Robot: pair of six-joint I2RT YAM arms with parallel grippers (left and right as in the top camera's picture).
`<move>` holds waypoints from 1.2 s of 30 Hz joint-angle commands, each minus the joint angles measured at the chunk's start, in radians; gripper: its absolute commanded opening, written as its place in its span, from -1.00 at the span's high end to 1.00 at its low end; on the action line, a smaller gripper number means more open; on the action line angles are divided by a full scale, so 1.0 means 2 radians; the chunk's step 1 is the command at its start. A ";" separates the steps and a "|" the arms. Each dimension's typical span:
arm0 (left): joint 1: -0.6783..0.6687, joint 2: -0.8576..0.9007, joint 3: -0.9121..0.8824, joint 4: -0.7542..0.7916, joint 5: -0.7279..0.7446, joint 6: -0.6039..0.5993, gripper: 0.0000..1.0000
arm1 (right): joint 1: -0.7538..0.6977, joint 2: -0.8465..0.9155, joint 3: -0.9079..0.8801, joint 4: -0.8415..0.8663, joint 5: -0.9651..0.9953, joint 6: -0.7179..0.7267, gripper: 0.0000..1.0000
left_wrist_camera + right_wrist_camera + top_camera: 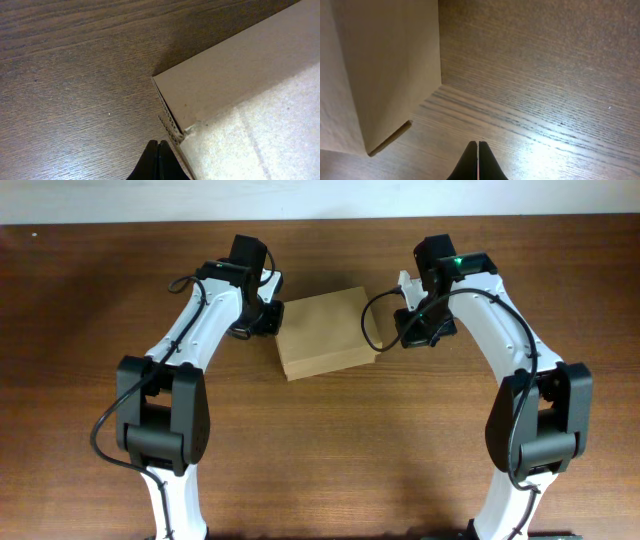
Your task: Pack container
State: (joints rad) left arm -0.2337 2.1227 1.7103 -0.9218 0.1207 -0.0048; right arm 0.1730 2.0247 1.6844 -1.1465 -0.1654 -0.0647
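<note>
The container [325, 332] is a plain tan cardboard box lying closed on the wooden table between my two arms. My left gripper [268, 317] is shut and empty, right at the box's left end; in the left wrist view its fingertips [158, 145] sit just beside the box's corner [240, 85], where the corrugated edge shows. My right gripper [395, 325] is shut and empty next to the box's right end; in the right wrist view its fingertips [478, 146] hover over bare table with the box's side wall [395, 65] to the left.
The wooden table [320, 450] stretches around the box. A small white part of my right wrist shows at the back. A pale strip [320, 200] runs beyond the table's far edge.
</note>
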 commanded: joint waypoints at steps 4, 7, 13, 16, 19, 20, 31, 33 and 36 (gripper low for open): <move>-0.002 0.002 -0.004 0.008 0.011 -0.005 0.96 | 0.022 -0.002 -0.003 0.028 -0.032 -0.005 0.92; -0.002 0.002 -0.004 0.009 0.011 -0.005 0.97 | 0.049 -0.001 -0.003 0.041 -0.031 -0.005 0.92; 0.000 0.002 -0.003 0.018 0.011 -0.005 0.96 | 0.103 0.014 -0.003 0.045 -0.031 -0.005 0.92; 0.001 0.002 -0.003 0.020 0.011 -0.005 0.96 | 0.113 0.014 -0.003 0.048 -0.026 -0.004 0.92; 0.002 0.002 -0.003 0.016 0.009 -0.005 0.97 | 0.108 0.014 -0.003 0.044 -0.005 -0.004 0.92; 0.003 0.002 -0.003 0.014 0.005 -0.005 0.97 | 0.103 0.014 -0.003 0.043 -0.003 -0.004 0.92; 0.100 0.002 0.050 -0.007 -0.005 -0.014 0.96 | -0.018 0.014 0.006 0.042 -0.008 0.032 0.93; 0.121 0.002 0.080 -0.029 -0.009 -0.006 0.96 | -0.040 0.014 0.017 0.033 -0.007 0.032 0.92; 0.140 0.002 0.140 -0.087 -0.064 0.019 0.97 | -0.066 0.012 0.054 0.001 0.003 0.027 0.92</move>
State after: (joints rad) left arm 0.0326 2.1235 1.9079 -1.0580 0.0750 -0.0113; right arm 0.0635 2.0380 1.7241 -1.1305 -0.1738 -0.0139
